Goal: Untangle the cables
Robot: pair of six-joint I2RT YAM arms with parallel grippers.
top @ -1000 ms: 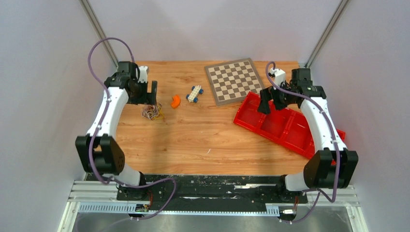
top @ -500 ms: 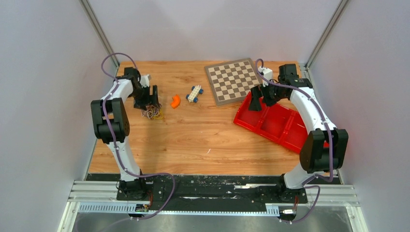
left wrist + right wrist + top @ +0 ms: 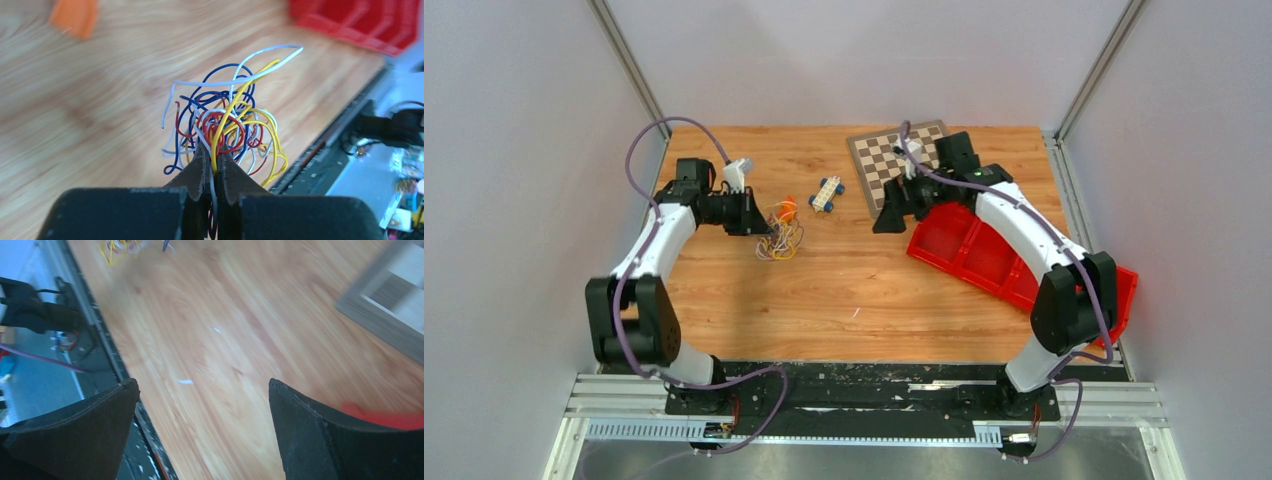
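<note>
We have the left gripper (image 3: 212, 161) pinched on the cables (image 3: 226, 120). The jaws are almost touching, with a few strands clamped between the tips. In the left wrist view the bundle is a loose knot of thin wires, white, blue, red and yellow, fanning out beyond the fingertips. One long white loop and one yellow loop reach out furthest.

From the top, the bundle sits over the left half of the table (image 3: 844, 285), toward the far side and just right of the left gripper. We can't tell whether its lowest loops touch the wood. An orange piece (image 3: 789, 205) is just behind the bundle on the far side, partly covered by wires. A small blue-and-white toy car (image 3: 827, 192) is just right of that, apart from the cables.

The right gripper (image 3: 202, 390) is spread wide with nothing between the fingers. It is over bare wood near the far middle of the table, between the toy car and the red tray (image 3: 984, 255), well apart from the cables. The right wrist view only catches the bundle at its top-left corner.

The chessboard (image 3: 876, 165) lies at the far edge, partly hidden by the right arm. The red tray's far-left corner meets the board's near-right side. We can't tell whether they touch or overlap. Both wrist views are blurred, so table detail there is soft.
</note>
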